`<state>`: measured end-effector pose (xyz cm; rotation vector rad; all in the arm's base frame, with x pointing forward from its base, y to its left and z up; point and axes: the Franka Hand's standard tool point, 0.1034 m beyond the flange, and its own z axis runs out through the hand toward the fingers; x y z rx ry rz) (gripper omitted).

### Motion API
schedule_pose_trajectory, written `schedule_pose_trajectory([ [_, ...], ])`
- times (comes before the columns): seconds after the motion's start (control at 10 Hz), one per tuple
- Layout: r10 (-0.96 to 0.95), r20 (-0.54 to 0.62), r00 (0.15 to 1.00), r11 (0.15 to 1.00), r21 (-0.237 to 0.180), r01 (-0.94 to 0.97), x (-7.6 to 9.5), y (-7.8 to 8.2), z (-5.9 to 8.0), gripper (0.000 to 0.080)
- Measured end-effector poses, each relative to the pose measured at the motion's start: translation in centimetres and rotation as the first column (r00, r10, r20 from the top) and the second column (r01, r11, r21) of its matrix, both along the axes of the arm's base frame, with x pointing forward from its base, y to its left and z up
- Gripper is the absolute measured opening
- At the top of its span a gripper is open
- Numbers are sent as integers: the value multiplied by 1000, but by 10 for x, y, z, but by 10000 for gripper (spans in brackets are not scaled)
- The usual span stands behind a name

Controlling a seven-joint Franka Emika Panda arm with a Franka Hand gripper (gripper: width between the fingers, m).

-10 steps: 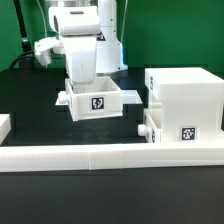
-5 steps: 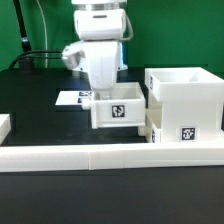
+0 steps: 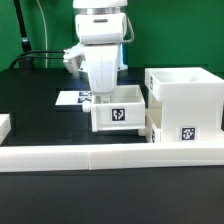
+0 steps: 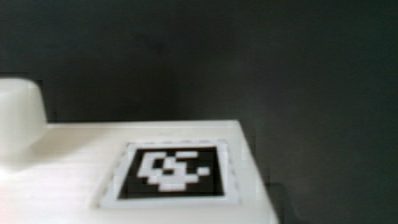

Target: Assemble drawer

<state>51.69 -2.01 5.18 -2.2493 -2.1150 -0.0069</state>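
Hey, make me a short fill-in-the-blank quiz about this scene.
1. The small white plastic tray sits on the exterior view's ___ of the large white cubic casing.
2. The long low white rail lies in ___ of both.
3. The end effector is at the ___.
4. The tabletop is coloured ___.

Missing words: left; front; tray; black

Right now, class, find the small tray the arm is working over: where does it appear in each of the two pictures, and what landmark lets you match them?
Exterior view: the small tray sits at centre, under the tool, just to the exterior view's left of the large casing.
Wrist view: the tray's white surface fills the lower part, seen close.
Shared landmark: the tray's black-and-white tag.
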Motion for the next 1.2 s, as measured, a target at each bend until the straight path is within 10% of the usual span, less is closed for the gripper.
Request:
schedule_pose_trajectory([
  [1.2, 14, 42, 999, 1000, 5, -15, 25, 18, 8, 44],
])
